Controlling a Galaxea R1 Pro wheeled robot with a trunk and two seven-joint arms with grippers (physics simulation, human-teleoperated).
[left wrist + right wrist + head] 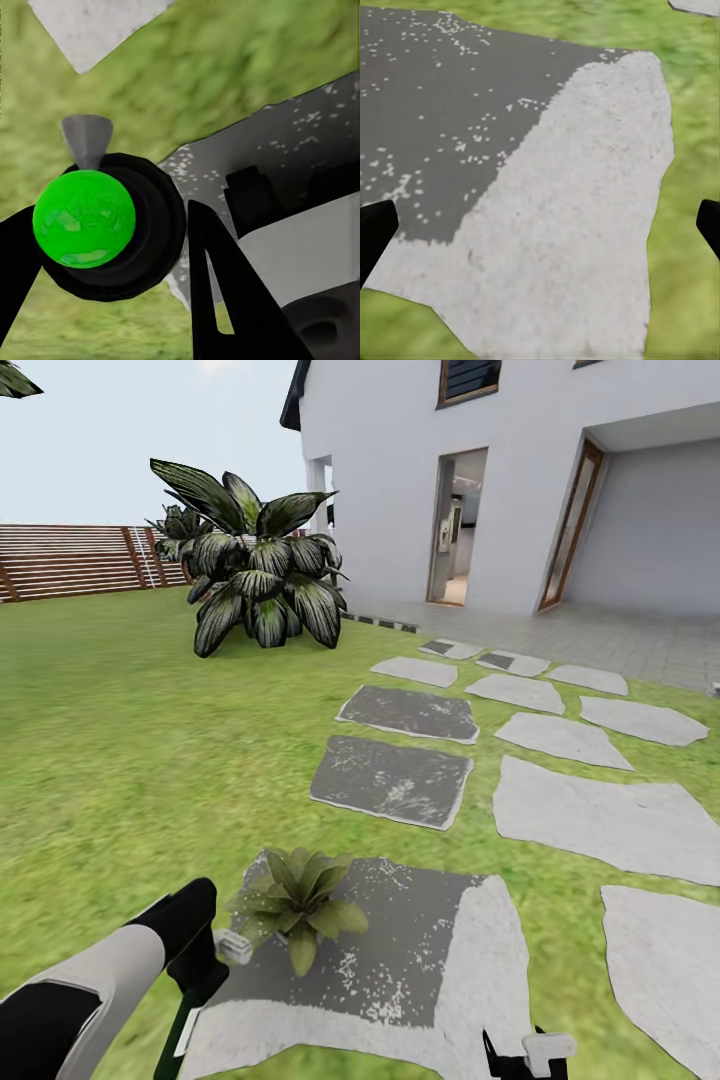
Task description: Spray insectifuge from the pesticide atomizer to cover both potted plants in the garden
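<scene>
One potted plant, a low rosette of pointed green leaves, stands on the dark part of a grey stepping stone in the garden lawn. My left gripper is just left of it, shut on the pesticide atomizer, whose light spray head points at the plant. In the left wrist view the atomizer is a round black body with a green dome and a grey cone nozzle, between my left gripper's black fingers. My right gripper hangs open over the same stone, holding nothing.
A large broad-leaved bush stands on the lawn ahead. More stepping stones lead to a paved area by a white house. A brown slatted fence closes the far left. Grass lies open on the left.
</scene>
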